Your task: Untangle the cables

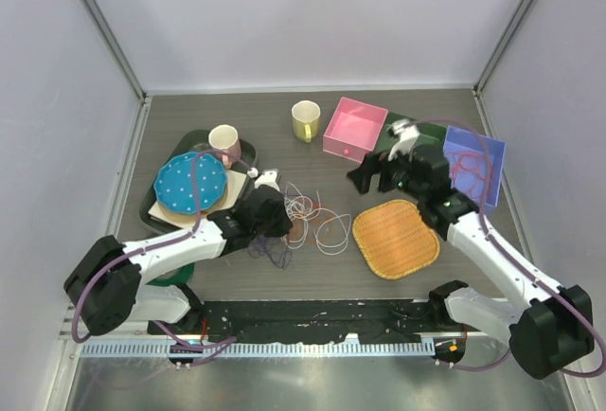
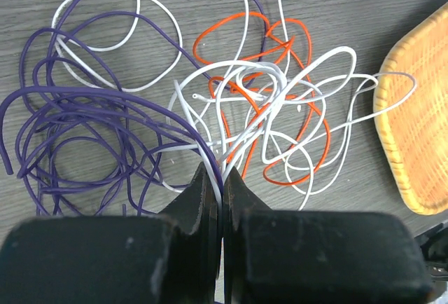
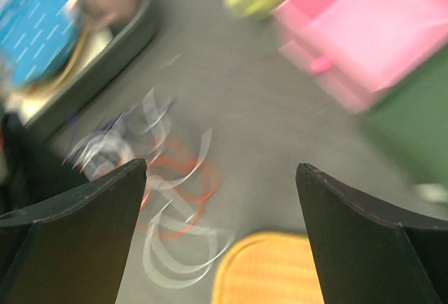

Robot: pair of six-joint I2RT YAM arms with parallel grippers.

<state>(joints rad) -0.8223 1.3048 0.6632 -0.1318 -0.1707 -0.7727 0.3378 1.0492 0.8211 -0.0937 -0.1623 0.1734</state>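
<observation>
The bench [image 1: 312,113] holds a yellow mug and a pink box on the far side of the heap, and a dark tray [image 1: 150,205] hems in the left and the woven tray [image 1: 396,238] the right. The right hand [image 3: 220,171] hangs far-right of the heap, fingers spread wide and empty, probably poised to reach for a strand. The left hand [image 2: 220,178] is closed at the heap's near-left edge. White and purple strands run in at its tips, likely as an anchor, though I cannot confirm a pinch. The cables [image 2: 245,108] lie knotted mid-bench, one white loop lapping over the woven tray's rim.
</observation>
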